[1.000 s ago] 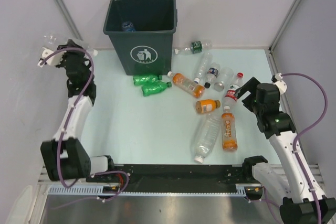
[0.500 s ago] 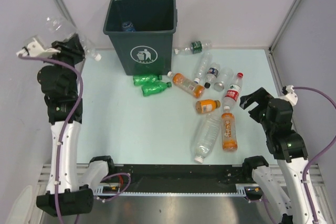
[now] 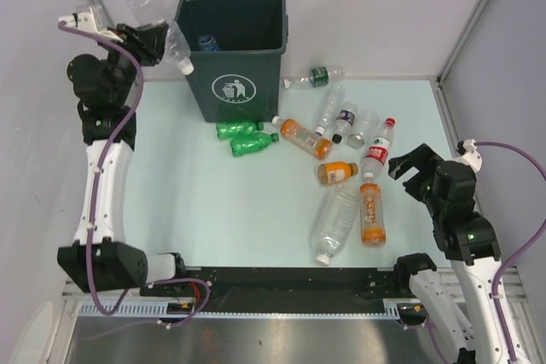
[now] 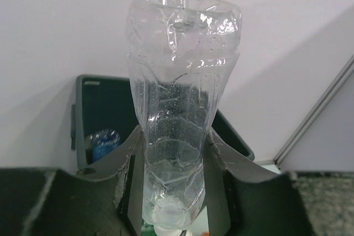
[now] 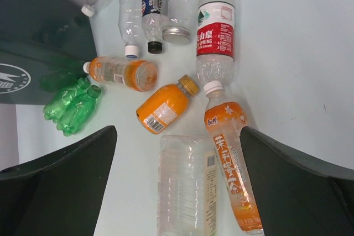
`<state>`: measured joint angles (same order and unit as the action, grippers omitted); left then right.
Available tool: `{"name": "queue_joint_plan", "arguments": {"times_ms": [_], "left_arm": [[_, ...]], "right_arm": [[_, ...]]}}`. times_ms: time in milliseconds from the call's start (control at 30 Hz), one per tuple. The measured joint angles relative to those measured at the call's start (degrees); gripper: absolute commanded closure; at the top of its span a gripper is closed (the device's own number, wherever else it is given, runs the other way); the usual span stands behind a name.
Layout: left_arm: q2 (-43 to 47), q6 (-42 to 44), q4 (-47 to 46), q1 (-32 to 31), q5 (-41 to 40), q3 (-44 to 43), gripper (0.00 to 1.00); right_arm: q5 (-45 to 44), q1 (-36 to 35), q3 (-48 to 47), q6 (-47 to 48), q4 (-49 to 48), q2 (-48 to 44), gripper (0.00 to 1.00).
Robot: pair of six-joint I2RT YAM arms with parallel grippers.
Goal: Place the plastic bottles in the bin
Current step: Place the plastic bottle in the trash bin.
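left gripper [image 3: 158, 37] is partly closed and clamped on a clear bottle [image 3: 142, 2], gripped about mid-body. the bottle is up high at the far left, right beside the left rim of the bin [image 3: 235, 83].

its long axis runs diagonal in the top view: base up and far-left, white cap down-right toward the bin mouth. the cap end overlaps the rim line, but most of the body looks left of the wall. in the wrist view the base sticks out past the fingers [image 4: 131, 164]. the bin opening is behind it, with a blue-labelled bottle [image 4: 104, 143] inside.

my read: the release turns on that offset. the bottle needs to go further right over the opening, or it may clip the rim or land outside on the table [image 3: 213, 210].

right gripper [image 3: 409, 170] is wide open and holds nothing. it hovers near-right, just right of the orange tea bottle [image 5: 232, 158], which lies roughly near-far with its cap at the far end. apart from the two green ones in front of the bin, the loose bottles [image 3: 341, 125] all lie right of it, closer to the right arm.
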<state>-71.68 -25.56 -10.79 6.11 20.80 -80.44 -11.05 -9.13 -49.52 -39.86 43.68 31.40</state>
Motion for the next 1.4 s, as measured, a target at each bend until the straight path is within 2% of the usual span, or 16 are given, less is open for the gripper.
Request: {"name": "queue_joint_plan", "arguments": {"times_ms": [167, 300, 367, 400, 433, 500, 633, 767, 1100, 1400], "left_arm": [[-9.33, -2.71, -4.2, -0.35, -0.2, -7.65, 0.96], [-16.57, -3.21, -7.21, -1.05, -1.84, -13.51, 0.89], [-21.05, -3.52, -8.39, -1.42, -2.34, -17.49, 0.78], [-23.3, -3.61, -8.81, -1.57, -2.56, -19.56, 0.67], [-25.03, -3.63, -9.05, -1.73, -2.67, -21.05, 0.33], [-29.03, -3.58, -8.7, -2.12, -2.89, -24.68, 0.01], [-35.87, -3.3, -4.04, -2.91, -2.6, -33.81, 0.0], [-35.67, -1.33, -0.17, -3.74, -3.8, -34.38, 0.0], [-19.39, 2.05, 9.22, -4.24, -5.51, -23.47, 0.0], [3.63, 0.61, 11.58, -4.7, -3.39, 0.48, 0.0]], "right_arm": [[0.81, 0.0, 0.0, -0.15, -0.31, 1.22, 0.01], [1.09, 0.0, 0.0, -0.17, -0.57, 2.1, 0.01], [1.09, 0.0, 0.0, -0.17, -0.81, 2.27, 0.01], [1.09, 0.0, 0.0, -0.17, -0.9, 2.29, 0.01], [1.09, 0.0, 0.0, -0.17, -1.03, 2.36, 0.01], [1.09, 0.0, 0.0, -0.24, -1.18, 2.4, 0.01], [1.09, 0.0, 0.0, -0.46, -1.16, 2.4, 0.01], [1.29, 0.0, 0.0, -0.59, -1.16, 2.45, 0.01], [1.79, 0.0, 0.0, -0.61, -0.72, 2.99, 0.01], [3.39, 0.0, 0.0, -0.55, 0.0, 2.62, 0.0]]}}
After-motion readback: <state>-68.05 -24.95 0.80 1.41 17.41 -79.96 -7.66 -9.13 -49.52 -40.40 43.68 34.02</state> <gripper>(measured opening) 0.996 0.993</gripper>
